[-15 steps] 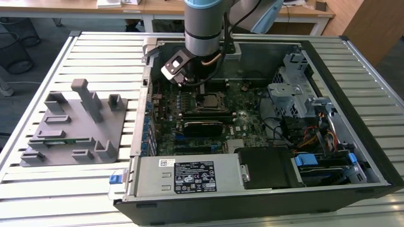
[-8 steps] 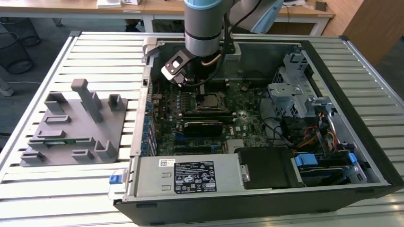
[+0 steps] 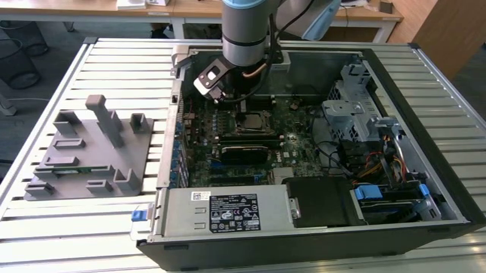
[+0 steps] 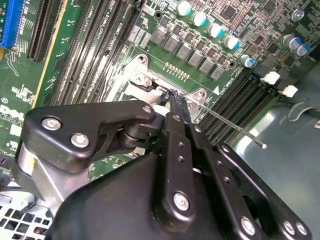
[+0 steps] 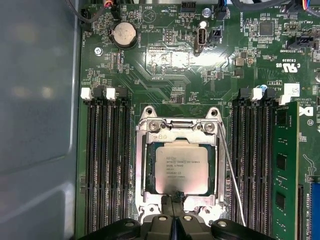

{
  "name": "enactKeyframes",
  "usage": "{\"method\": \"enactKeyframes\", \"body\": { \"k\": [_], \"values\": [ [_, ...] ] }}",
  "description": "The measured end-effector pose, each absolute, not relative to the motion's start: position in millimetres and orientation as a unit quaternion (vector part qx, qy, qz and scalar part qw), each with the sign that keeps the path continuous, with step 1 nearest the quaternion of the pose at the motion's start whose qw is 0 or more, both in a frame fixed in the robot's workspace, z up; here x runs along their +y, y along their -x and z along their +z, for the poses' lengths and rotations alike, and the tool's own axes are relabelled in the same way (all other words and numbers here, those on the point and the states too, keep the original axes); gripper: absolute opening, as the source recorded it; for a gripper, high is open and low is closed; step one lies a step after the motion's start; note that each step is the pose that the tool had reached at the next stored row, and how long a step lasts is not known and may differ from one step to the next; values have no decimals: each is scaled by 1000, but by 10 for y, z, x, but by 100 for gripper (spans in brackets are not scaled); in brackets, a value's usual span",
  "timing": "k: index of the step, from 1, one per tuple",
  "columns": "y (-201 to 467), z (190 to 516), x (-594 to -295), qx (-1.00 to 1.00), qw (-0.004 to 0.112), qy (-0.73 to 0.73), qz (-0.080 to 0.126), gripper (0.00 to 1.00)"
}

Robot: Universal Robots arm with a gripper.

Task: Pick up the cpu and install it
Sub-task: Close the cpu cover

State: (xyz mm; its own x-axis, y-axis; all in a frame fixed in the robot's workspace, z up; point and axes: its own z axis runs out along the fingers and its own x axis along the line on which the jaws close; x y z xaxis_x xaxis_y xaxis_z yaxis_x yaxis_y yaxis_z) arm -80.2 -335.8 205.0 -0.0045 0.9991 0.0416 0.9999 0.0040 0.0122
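Observation:
The cpu (image 5: 181, 167), a silver-grey square chip, lies flat in the metal socket frame (image 5: 150, 125) on the green motherboard (image 5: 165, 65). In the exterior view the cpu (image 3: 253, 120) sits mid-board inside the open computer case, just below the arm's wrist. My gripper (image 5: 173, 200) hangs over the socket with its black fingers pressed together, their tips at one edge of the chip. In the second wrist view the gripper (image 4: 174, 96) points down at the socket corner, and the linkage hides most of the chip. Nothing shows between the fingers.
A thin wire socket lever (image 5: 231, 170) stands up beside the socket. Rows of memory slots (image 5: 107, 160) flank it, one holding a green memory stick (image 5: 286, 170). The case walls (image 3: 448, 170), drive cage (image 3: 345, 114) and power supply (image 3: 227, 210) surround the board. A grey parts stand (image 3: 83, 153) sits on the exterior view's left.

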Motion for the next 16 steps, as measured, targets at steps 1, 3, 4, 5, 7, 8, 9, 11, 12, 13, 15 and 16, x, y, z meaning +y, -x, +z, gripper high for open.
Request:
{"method": "enactKeyframes", "body": {
  "k": [1, 3, 4, 5, 7, 8, 9, 11, 12, 13, 15, 16],
  "values": [
    [802, 2060, -3358, -708, 10, 705, -19, 11],
    [802, 2087, -3358, -708, 10, 705, -19, 11],
    [802, 2096, -3358, -708, 10, 705, -19, 11],
    [802, 2100, -3357, -708, 10, 705, -19, 11],
    [800, 2099, -3358, -708, 10, 705, -19, 11],
    [794, 2100, -3359, -708, 10, 705, -19, 11],
    [783, 2100, -3362, -708, 10, 705, -19, 11],
    [750, 2100, -3366, -708, 10, 705, -18, 11],
    [732, 2100, -3369, -708, 10, 705, -18, 11],
    [715, 2100, -3373, -708, 10, 705, -18, 11],
    [690, 2100, -3384, -708, 11, 705, -18, 11],
    [680, 2100, -3392, -708, 11, 705, -18, 11]
  ]
}}
